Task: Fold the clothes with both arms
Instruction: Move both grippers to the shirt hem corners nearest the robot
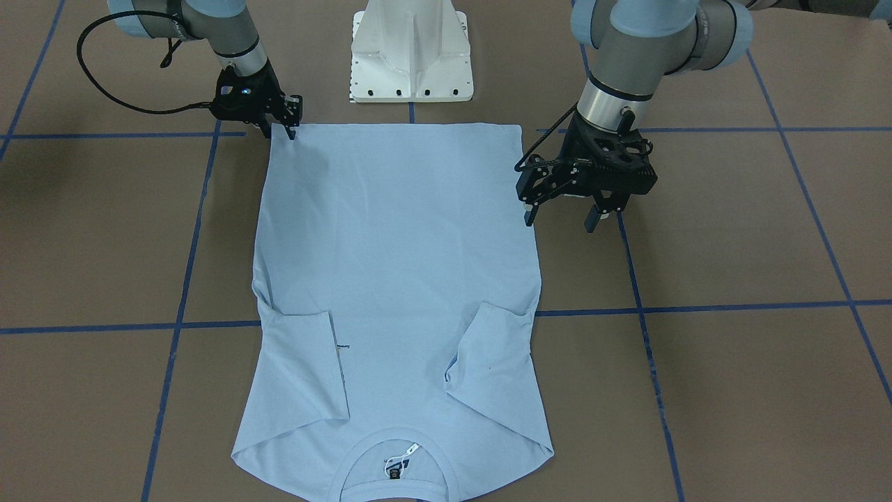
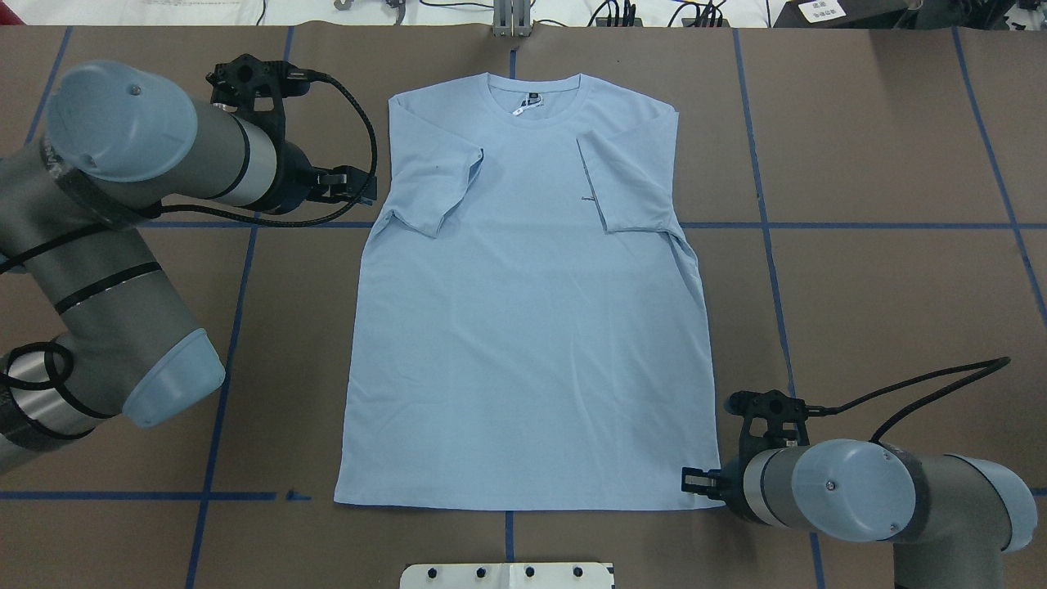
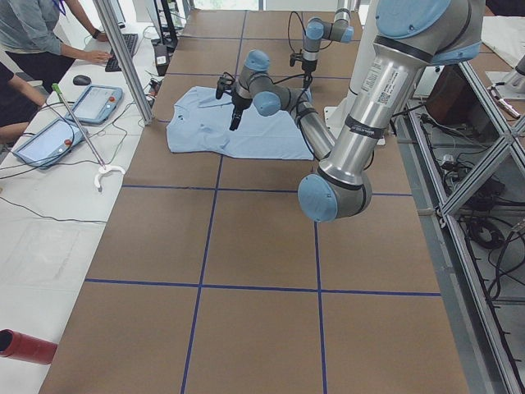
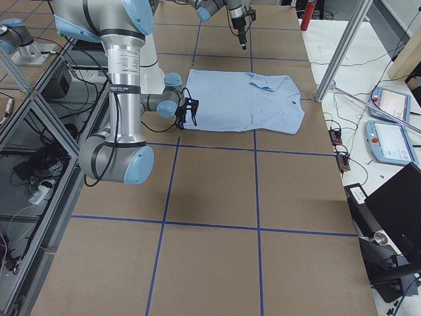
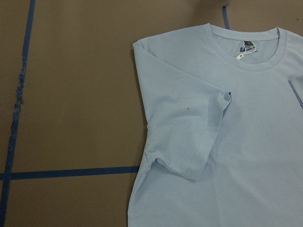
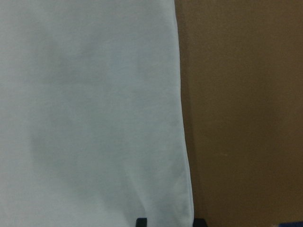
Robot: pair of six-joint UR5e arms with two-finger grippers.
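Note:
The pale-blue T-shirt lies flat on the brown table, collar far from the robot, both sleeves folded in over the chest. My left gripper hangs open just off the shirt's side edge, level with the folded left sleeve; from the front it sits well above the table with nothing between its fingers. My right gripper is open at the hem corner on the other side. In the right wrist view its fingertips straddle the shirt's side edge.
The white pedestal base stands just behind the hem. Blue tape lines grid the table. Past the far edge is a desk with tablets, a metal post and a person. A red cylinder lies at one end.

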